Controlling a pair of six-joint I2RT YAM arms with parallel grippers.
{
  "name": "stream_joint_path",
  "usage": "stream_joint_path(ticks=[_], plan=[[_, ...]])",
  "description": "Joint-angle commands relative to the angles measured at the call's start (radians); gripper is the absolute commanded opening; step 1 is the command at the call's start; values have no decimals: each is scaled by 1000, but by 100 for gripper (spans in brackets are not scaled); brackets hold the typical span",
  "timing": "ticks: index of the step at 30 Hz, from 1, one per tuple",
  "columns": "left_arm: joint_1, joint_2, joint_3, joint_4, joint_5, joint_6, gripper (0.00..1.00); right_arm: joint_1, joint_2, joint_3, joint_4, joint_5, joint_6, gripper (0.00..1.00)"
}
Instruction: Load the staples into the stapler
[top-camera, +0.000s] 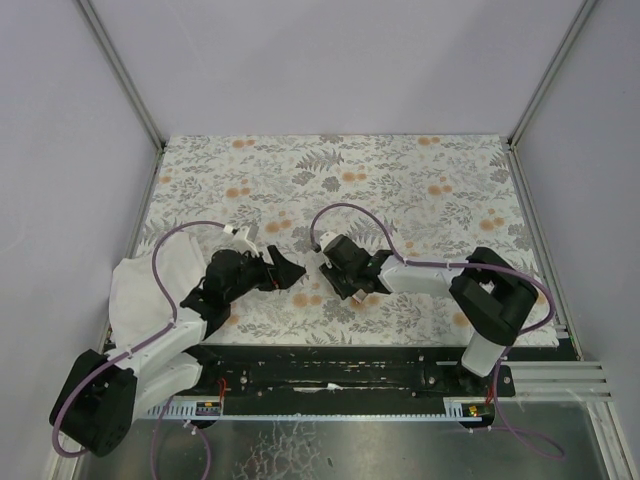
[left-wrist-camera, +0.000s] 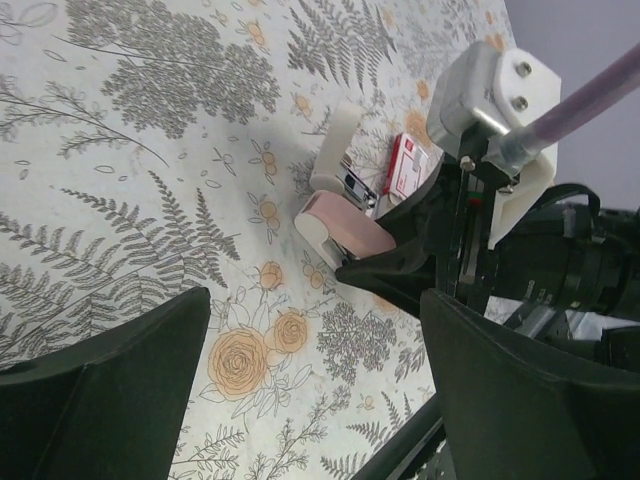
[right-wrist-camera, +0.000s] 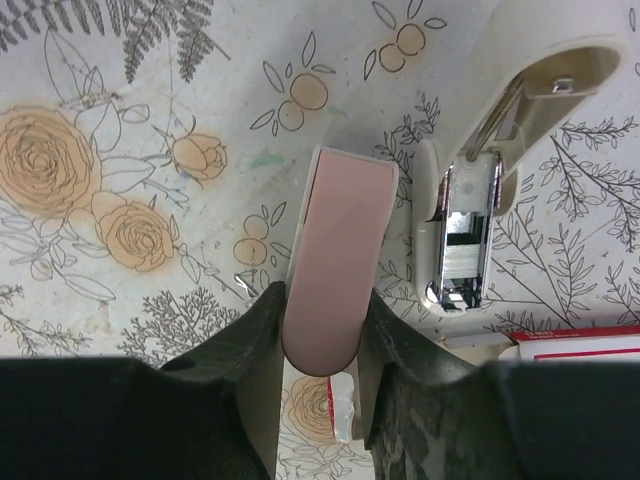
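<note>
Your right tool (right-wrist-camera: 322, 300) is gripping the stapler's pink cover (right-wrist-camera: 340, 230), with its two fingers pressing on the cover's long sides near the rounded end. The stapler (right-wrist-camera: 545, 110) is lying opened out on the floral bench (top-camera: 400, 170). Its white half, with the bare metal channel (right-wrist-camera: 465, 255) facing up, is sitting just beside the pink cover, to the right in the right wrist view.

The staple box (right-wrist-camera: 590, 345), red with a pale label, is lying flat on the bench just past that white half. It is resting close to the right tool's outer finger and outside the grip. You cannot tell whether its tray is slid open.

Your left tool (left-wrist-camera: 315, 300) is hanging released with its fingers spread wide, near the stapler and facing the right tool. In the overhead view, both tools are sitting close together over the near middle of the bench.
</note>
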Motion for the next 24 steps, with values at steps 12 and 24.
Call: stream_joint_path(ticks=[12,24], plan=[[-65,46,-90,408,451,141,86,6,-350,-43,-177,-392,-172,16],[-132,96,-103,601,662,67,90,6,-463,-28,-242,-709,-180,16]])
